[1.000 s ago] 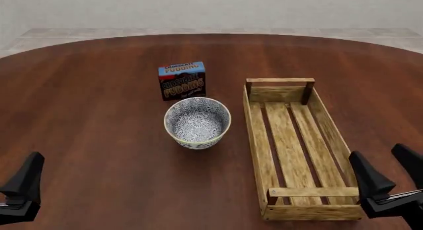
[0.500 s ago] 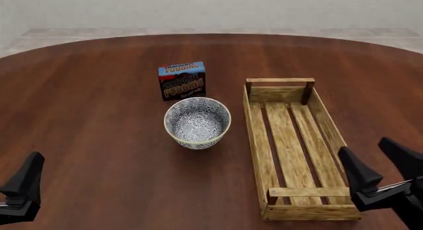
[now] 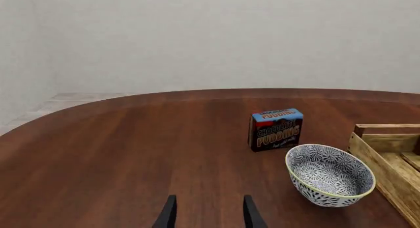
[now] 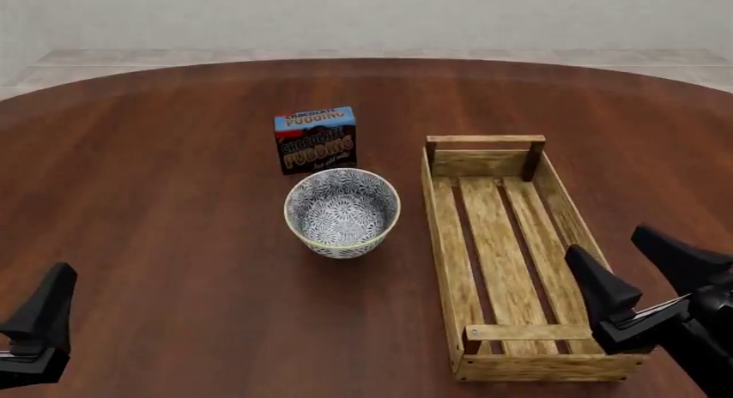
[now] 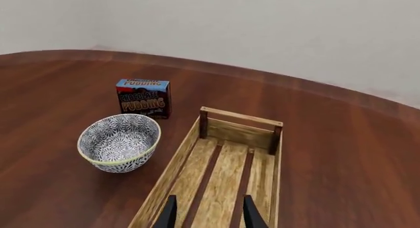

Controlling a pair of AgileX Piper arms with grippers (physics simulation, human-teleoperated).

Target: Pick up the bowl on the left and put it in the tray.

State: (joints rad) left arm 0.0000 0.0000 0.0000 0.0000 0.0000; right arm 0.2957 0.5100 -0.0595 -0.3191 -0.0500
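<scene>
Two hands sit at the near edge of the worktop [image 4: 172, 201]. Left hand [image 4: 40, 325] low at the near left corner, only partly in frame in the front view; its wrist view shows both fingers spread apart with nothing between them. Right hand [image 4: 647, 278] at near right, fingers spread wide, empty, hovering over the near right end of the tray [image 4: 441, 244]. Tray lies lengthwise right of centre, long axis running near to far, nothing inside on the slats. Bowl [image 4: 342, 213] stands upright on the worktop just left of the tray's long side, close but a gap shows between them, well apart from both hands. Just beyond the bowl, a chocolate pudding box [image 4: 315, 140] stands upright, label facing the camera. Far edge of the round worktop curves behind, pale wall past it.
</scene>
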